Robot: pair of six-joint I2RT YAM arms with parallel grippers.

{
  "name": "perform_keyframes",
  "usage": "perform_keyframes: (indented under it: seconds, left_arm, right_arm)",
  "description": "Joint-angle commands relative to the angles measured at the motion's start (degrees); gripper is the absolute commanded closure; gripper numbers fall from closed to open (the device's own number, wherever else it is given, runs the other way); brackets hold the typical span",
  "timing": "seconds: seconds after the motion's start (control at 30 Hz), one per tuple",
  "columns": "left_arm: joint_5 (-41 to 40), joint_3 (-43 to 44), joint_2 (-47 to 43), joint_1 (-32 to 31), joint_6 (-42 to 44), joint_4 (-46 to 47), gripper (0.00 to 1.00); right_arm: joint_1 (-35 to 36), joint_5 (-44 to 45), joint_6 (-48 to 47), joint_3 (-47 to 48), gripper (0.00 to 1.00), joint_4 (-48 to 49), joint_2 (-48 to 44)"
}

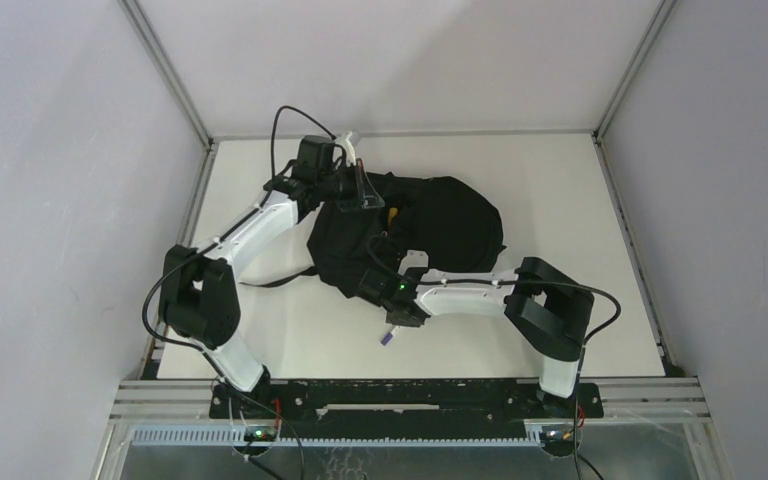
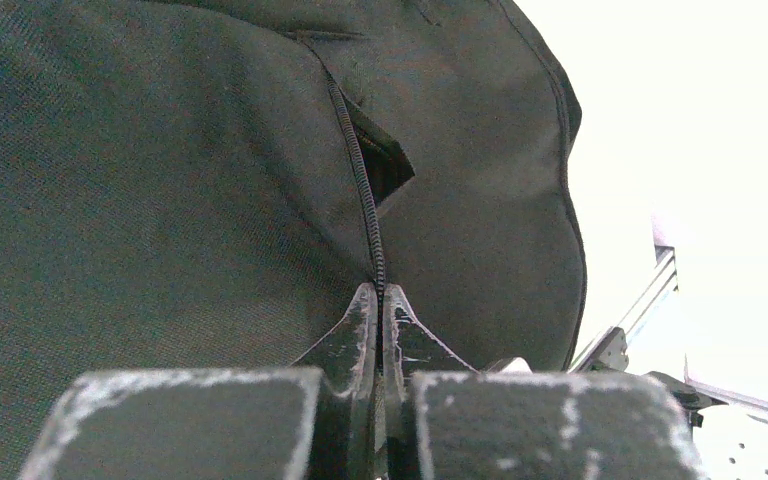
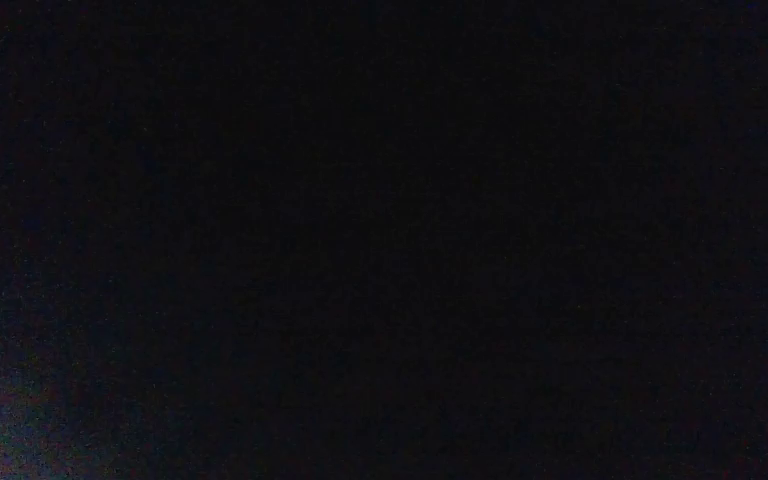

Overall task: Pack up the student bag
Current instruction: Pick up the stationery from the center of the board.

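Note:
The student bag (image 1: 455,225) is a black fabric backpack lying in the middle of the white table. It fills the left wrist view (image 2: 160,170), where a zip line (image 2: 360,180) runs down to my fingers. My left gripper (image 1: 358,190) (image 2: 378,297) is at the bag's far left edge, shut on the fabric at the zip. A bit of yellow (image 1: 392,212) shows in the opening beside it. My right gripper (image 1: 380,268) reaches down to the table just in front of the bag's near left side and its fingers are hidden. The right wrist view is all black.
A black strap (image 1: 278,281) trails from the bag to the left across the table (image 1: 580,200). A small white and purple object (image 1: 388,338) lies on the table just below the right wrist. Metal frame posts stand at the far corners.

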Motion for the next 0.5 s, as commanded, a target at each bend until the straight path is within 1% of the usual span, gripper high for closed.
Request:
perform_keyframes:
  seconds: [0.0, 0.07, 0.13, 0.17, 0.2, 0.33, 0.47]
  left_arm:
    - [-0.23, -1.27, -0.4, 0.77, 0.24, 2.12, 1.0]
    - [-0.22, -1.21, -0.4, 0.77, 0.32, 2.09, 1.0]
    - [-0.26, -1.16, -0.4, 0.77, 0.53, 2.02, 1.0]
    - [-0.25, -1.1, -0.4, 0.77, 0.64, 1.88, 1.0]
    - [-0.31, -1.02, -0.33, 0.77, 0.74, 1.77, 1.0]
    - [0.15, -0.85, 0.17, 0.77, 0.53, 1.77, 1.0]
    - [1.47, -0.92, 0.8, 0.77, 0.04, 2.28, 1.0]
  right_arm:
    - [0.32, -0.86, -1.68, 0.35, 0.68, 3.56, 1.53]
    - [0.98, 0.29, -3.67, 0.38, 0.81, 3.91, 0.64]
    - [1.51, 1.39, -5.04, 0.37, 0.9, 3.59, 0.22]
    - [1.79, 1.47, -5.53, 0.32, 0.97, 3.15, 0.21]
    - [1.98, 1.45, -5.92, 0.34, 1.0, 2.67, 0.27]
    - [3.08, 1.48, -8.55, -0.8, 1.0, 2.41, -0.72]
    - [4.8, 4.59, -11.95, -2.78, 1.0, 2.47, -5.44]
